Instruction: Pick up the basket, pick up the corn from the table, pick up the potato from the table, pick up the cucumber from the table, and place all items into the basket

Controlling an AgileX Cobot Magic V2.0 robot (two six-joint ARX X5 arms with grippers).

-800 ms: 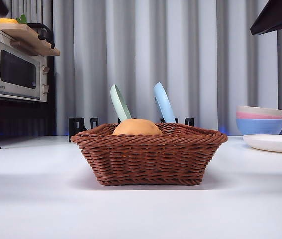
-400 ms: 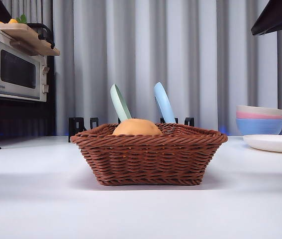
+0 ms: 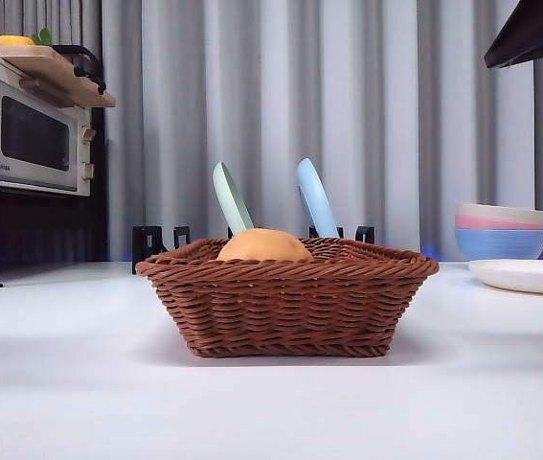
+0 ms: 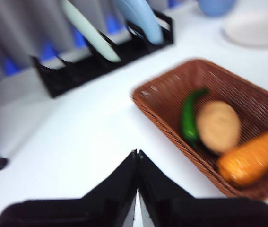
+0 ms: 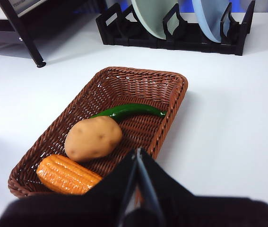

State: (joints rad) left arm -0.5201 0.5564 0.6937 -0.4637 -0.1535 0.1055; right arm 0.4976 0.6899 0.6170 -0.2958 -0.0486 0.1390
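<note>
The basket [image 5: 124, 94] sits on the white table [image 3: 70, 383] with all three vegetables inside it. In the right wrist view the right gripper [image 5: 137, 163] hangs above the table with its two black jaws pressed together and nothing between them. Its tip lies just over the basket's near long rim. The potato [image 5: 93, 138] rests in the middle of the basket, just beyond and to one side of that tip. The corn [image 5: 67, 175] lies at the basket's near end, touching the potato, and the cucumber [image 5: 129, 110] stretches away on the potato's far side.

The left gripper [image 4: 137, 163] is likewise closed, its jaws meeting in a thin line and holding nothing. It hovers over bare table, clear of the basket [image 4: 171, 85], which lies ahead and off to one side of it. The cucumber [image 4: 189, 118], potato [image 4: 218, 126] and corn [image 4: 252, 158] show there blurred.

From the front, only the potato [image 3: 263, 246] rises above the basket [image 3: 285, 307] rim. A black arm tip [image 3: 534, 29] shows at an upper corner.
</note>
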